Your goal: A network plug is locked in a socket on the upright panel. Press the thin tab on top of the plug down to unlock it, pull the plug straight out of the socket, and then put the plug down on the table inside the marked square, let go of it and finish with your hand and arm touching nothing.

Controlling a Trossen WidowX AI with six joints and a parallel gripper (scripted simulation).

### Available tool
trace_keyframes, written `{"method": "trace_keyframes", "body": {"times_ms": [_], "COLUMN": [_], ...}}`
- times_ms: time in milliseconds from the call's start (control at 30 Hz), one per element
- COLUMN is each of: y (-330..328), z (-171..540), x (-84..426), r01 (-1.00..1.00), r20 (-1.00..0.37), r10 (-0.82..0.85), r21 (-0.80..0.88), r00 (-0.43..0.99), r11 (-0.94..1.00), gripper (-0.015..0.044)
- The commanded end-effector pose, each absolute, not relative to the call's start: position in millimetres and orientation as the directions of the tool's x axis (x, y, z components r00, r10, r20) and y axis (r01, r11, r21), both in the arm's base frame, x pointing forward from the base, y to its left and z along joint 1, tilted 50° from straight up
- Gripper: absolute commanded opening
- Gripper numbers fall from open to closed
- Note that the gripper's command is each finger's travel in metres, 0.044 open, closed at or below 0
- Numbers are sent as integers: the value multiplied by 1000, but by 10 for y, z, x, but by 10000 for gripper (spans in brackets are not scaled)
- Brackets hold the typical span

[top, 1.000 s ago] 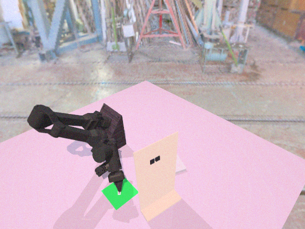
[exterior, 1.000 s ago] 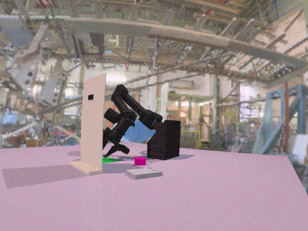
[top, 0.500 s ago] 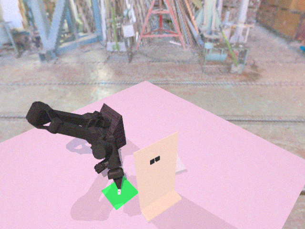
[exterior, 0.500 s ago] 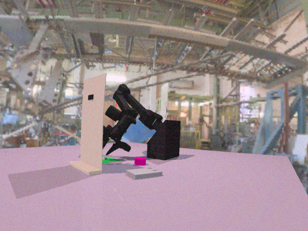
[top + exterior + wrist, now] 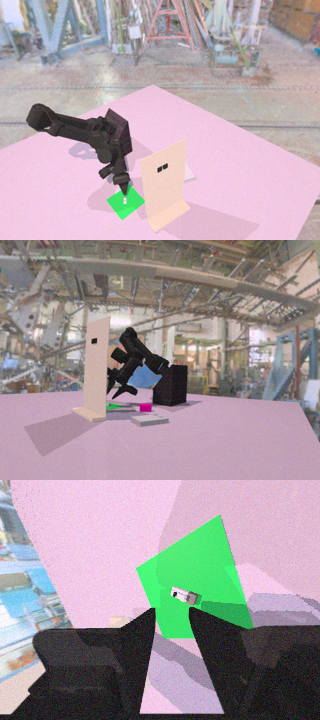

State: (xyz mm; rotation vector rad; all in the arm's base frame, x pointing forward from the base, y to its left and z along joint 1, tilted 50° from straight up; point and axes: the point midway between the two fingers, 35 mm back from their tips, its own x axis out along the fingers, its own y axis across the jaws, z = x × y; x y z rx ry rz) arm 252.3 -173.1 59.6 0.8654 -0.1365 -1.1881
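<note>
Plug on the green square, end effector released.
The plug (image 5: pixel 184 595) lies inside the marked square (image 5: pixel 200 555); the end effector (image 5: pixel 171 617) hangs apart at its 12 o'clock in the top view, gripping nothing.

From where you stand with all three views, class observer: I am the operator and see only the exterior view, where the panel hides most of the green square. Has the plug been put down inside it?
Observer: Yes. In the top view the plug lies on the green square, within its edges.
Operator: Is the gripper holding it?
Observer: No. In the wrist view the gripper is open, and the plug sits beyond the fingertips with green showing between.
Operator: Is anything left in the sockets?
Observer: The top view shows two dark sockets on the panel, with nothing sticking out of them.
</note>
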Motion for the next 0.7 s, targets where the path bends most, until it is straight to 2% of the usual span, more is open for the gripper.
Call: {"method": "trace_keyframes", "body": {"times_ms": [0,667], "y": [-1700,-1532], "z": [624,723], "x": [2541,2592], "r01": [748,750], "r20": [-335,-346], "r10": [-851,-848], "r21": [657,656], "r00": [406,402], "r11": [98,88], "gripper": [156,156]}}
